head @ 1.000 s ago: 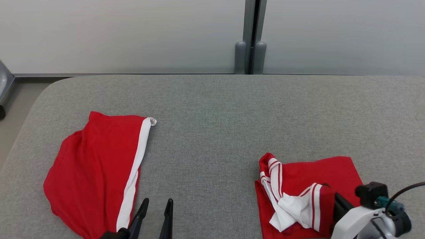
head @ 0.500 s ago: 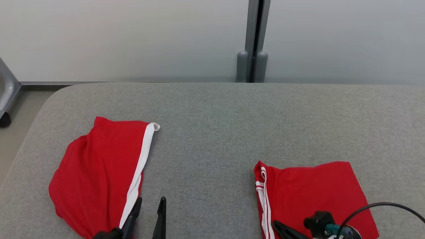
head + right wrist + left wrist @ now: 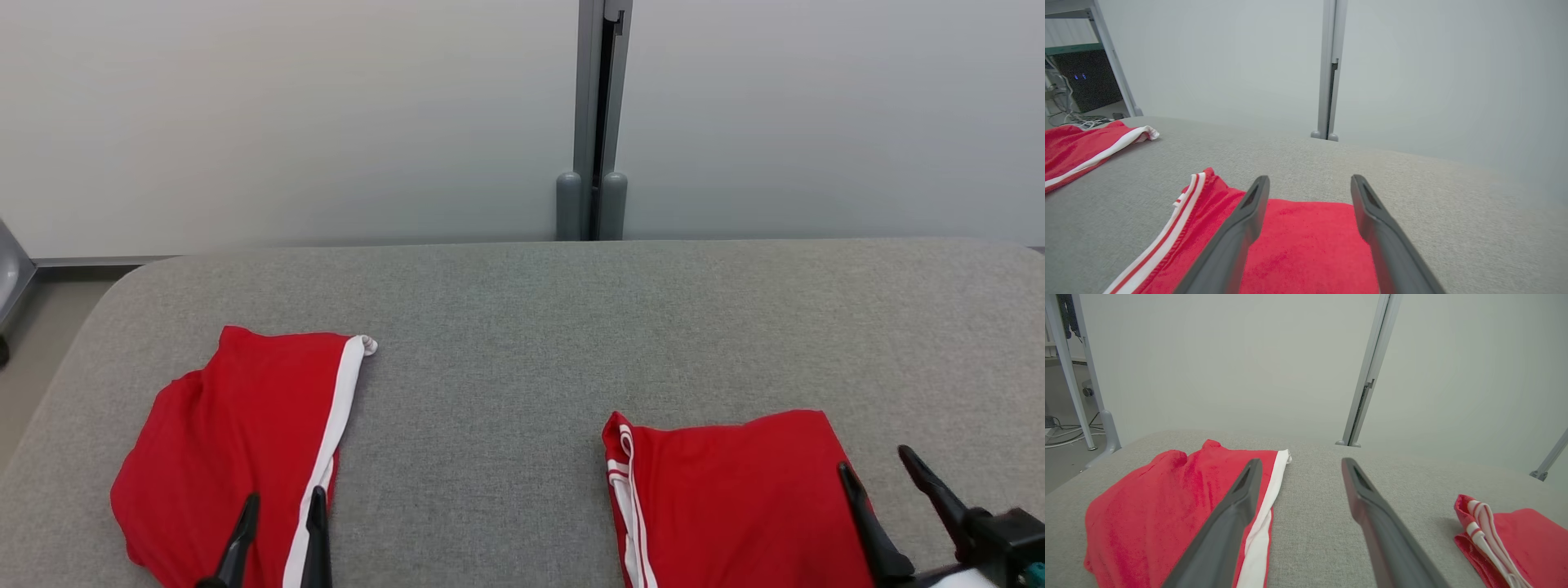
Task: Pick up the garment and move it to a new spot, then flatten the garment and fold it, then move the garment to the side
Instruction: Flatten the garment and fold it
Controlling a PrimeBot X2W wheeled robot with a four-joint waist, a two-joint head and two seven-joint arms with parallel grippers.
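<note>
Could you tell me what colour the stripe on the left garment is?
White stripe on the red garment; clearest in the left wrist view.

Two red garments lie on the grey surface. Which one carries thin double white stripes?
The red garment on the right; the left garment has one broad white band.
</note>
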